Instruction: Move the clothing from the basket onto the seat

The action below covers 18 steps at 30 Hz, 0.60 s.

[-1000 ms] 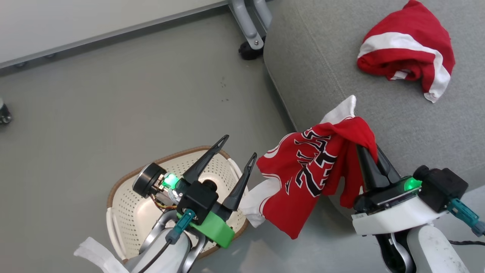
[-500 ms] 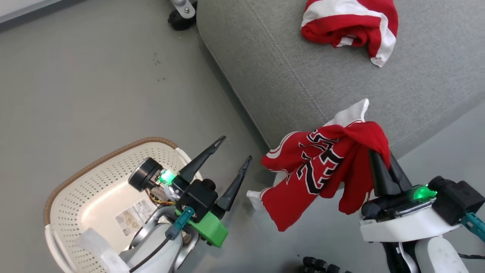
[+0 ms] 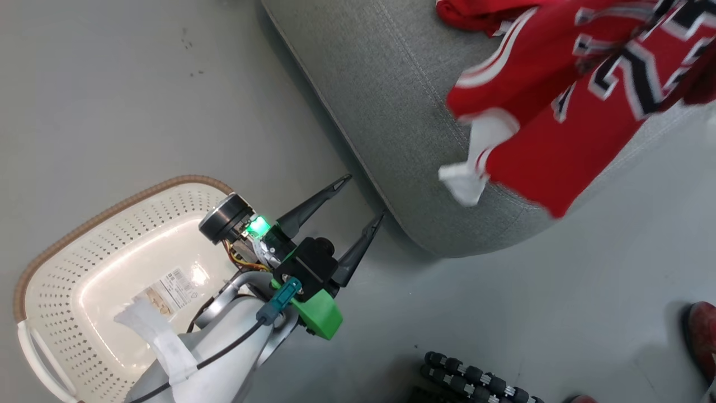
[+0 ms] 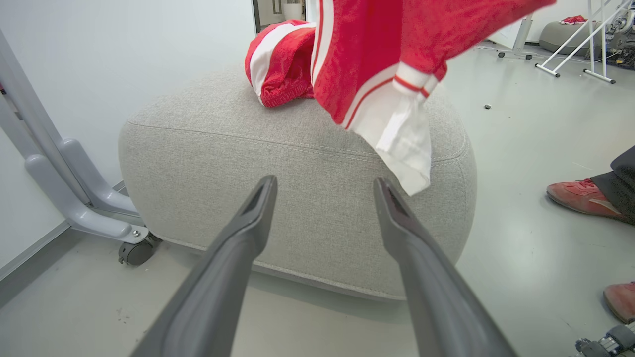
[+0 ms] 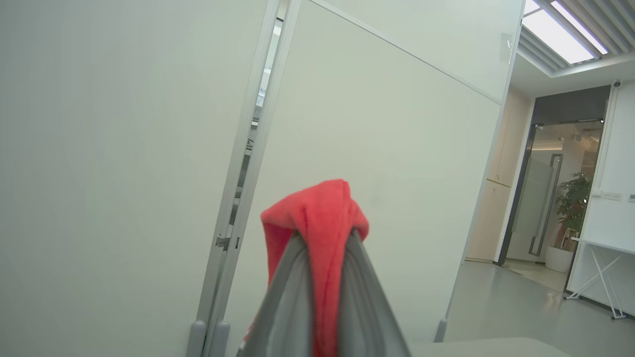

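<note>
Pale grey floor of a room with white partition walls, seen from beside the robot. The seat, a grey upholstered cushion with a stitched seam, stands on the floor next to a castored grey frame. One piece of clothing, a red garment with a broad white stripe, lies bunched on the seat's top. The second, a red jersey with black-and-white number print, hangs in the air over the seat's rounded near corner, its white hem dangling lowest. Whether it touches the cushion cannot be told. The right jaws are closed on a fold of this jersey, which bulges out above their tips. The left jaws stand wide apart and hold nothing, above the floor between the basket and the seat. The basket rests on the floor, well apart from the seat, with a paper label on its bottom. A person's red shoe stands on the floor near the seat.
</note>
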Motion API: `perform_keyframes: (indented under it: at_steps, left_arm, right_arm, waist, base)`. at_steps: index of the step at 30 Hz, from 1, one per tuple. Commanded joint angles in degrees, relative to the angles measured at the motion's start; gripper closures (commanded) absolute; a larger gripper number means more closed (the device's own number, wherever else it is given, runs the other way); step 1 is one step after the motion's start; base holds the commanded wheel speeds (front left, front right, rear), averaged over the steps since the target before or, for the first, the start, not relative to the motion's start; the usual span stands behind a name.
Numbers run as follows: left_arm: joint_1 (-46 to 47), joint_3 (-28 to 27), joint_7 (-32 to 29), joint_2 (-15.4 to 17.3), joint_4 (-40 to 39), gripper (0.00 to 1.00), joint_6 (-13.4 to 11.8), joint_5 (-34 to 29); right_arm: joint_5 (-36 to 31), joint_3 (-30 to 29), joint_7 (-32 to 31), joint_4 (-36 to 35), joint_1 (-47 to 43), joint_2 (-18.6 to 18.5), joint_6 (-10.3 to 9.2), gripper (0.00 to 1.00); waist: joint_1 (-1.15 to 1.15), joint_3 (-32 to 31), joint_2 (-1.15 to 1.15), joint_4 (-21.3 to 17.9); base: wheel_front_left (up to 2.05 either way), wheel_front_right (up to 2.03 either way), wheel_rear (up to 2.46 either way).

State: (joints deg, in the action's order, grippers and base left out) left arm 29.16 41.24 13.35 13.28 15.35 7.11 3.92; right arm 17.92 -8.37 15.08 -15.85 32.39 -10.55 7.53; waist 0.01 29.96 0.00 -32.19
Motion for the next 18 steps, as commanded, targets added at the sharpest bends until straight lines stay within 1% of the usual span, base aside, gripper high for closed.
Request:
perform_keyframes:
  at_steps: [1, 5, 8, 9, 10, 12, 15, 18]
  left_arm:
    - [1.2, 0.0, -0.6, 1.0, -0.7, 0.0, 0.3, 0.1]
    - [2.2, -0.7, -3.1, 3.0, -3.9, 0.0, 0.0, -0.2]
    - [3.1, -0.7, -4.7, 3.9, -6.6, 0.0, -0.3, -0.8]
    - [3.4, -0.7, -5.1, 4.1, -7.2, 0.0, -0.4, -1.0]
    - [3.9, -0.7, -5.8, 4.5, -8.4, 0.0, -0.5, -1.2]
    - [4.6, -0.5, -6.1, 4.7, -9.4, 0.0, -0.5, -1.6]
    - [5.3, -0.2, -6.3, 4.9, -10.3, 0.0, -0.6, -1.7]
    - [6.1, -0.1, -6.4, 5.1, -10.7, 0.0, -0.7, -2.0]
  right_arm:
    - [0.9, -1.4, 0.1, 1.1, 4.3, -2.1, -0.09, 1.0]
    - [3.7, -6.3, 0.1, 7.4, 17.2, -8.4, -0.09, 1.0]
    - [3.4, -9.8, 0.1, 12.5, 24.7, -14.2, -0.09, 1.0]
    - [3.2, -10.8, 0.1, 13.6, 26.4, -15.4, -0.09, 1.0]
    - [2.8, -12.6, 0.1, 16.3, 29.5, -17.8, -0.09, 1.0]
    - [2.1, -13.2, 0.1, 20.0, 30.8, -19.7, -0.09, 1.0]
    - [0.8, -11.6, 0.1, 25.9, 30.3, -21.6, -0.09, 1.0]
    - [0.1, -10.4, 0.1, 32.1, 28.8, -21.2, -0.1, 1.0]
  waist:
    - [-0.01, 3.0, 0.0, 0.2]
    - [-0.01, 7.4, 0.0, 0.9]
    - [-0.01, 10.7, 0.0, 3.2]
    - [-0.01, 11.6, 0.0, 3.8]
    - [-0.01, 13.4, 0.0, 5.2]
    - [-0.01, 15.0, 0.0, 6.3]
    - [-0.01, 16.9, 0.0, 8.0]
    - [-0.01, 18.2, 0.0, 9.2]
  base:
    - [0.0, 0.0, 0.0]
    - [0.0, 0.0, 0.0]
    - [0.0, 0.0, 0.0]
    - [0.0, 0.0, 0.0]
    - [0.0, 0.0, 0.0]
    - [0.0, 0.0, 0.0]
    - [0.0, 0.0, 0.0]
    - [0.0, 0.0, 0.0]
